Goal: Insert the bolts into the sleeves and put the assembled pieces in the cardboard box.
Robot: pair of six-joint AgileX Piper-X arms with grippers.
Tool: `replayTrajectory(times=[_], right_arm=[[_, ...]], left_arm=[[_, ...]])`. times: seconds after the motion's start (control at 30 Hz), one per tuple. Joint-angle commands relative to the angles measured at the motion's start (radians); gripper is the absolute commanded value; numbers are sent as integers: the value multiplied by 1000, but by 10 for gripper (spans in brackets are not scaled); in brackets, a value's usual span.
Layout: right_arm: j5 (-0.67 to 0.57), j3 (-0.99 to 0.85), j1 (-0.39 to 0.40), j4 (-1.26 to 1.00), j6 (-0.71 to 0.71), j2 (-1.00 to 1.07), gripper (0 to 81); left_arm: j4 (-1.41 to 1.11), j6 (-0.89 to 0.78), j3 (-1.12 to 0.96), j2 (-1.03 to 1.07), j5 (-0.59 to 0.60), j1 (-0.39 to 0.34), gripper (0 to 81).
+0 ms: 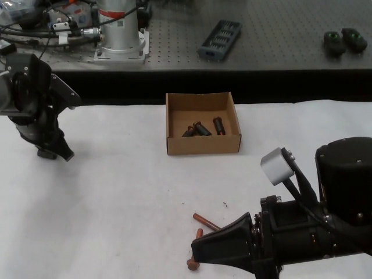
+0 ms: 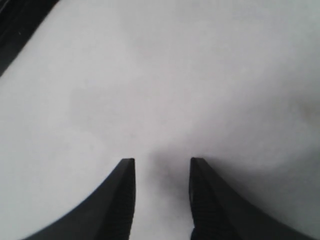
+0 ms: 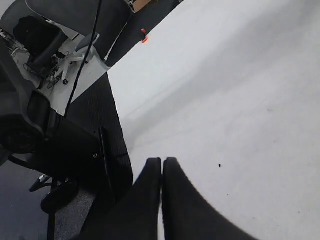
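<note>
The cardboard box [image 1: 203, 145] sits at 12 o'clock on the white counter [image 1: 116, 192], with dark assembled pieces [image 1: 201, 128] inside. Loose copper bolts [image 1: 206, 221] lie at 6 o'clock, near the right claw [image 3: 161, 161], whose fingers are pressed together on nothing. At 9 o'clock, the left claw [image 2: 161, 162] is parted and empty.
</note>
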Motion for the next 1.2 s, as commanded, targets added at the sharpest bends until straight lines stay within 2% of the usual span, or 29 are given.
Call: replayTrajectory(times=[0.0,0.37,0.97,1.17], right_arm=[[-2,-2,4,-10,1,-13,22],[-2,-2,4,-10,-7,-13,22],[-10,-2,4,-10,-7,-13,22],[-24,-2,4,-10,-7,-13,22]], left_arm=[[73,-12,2,-27,-30,0,276],[193,-55,2,-97,-20,0,276],[193,-62,2,-97,-20,0,276],[194,-139,2,-97,-46,0,276]])
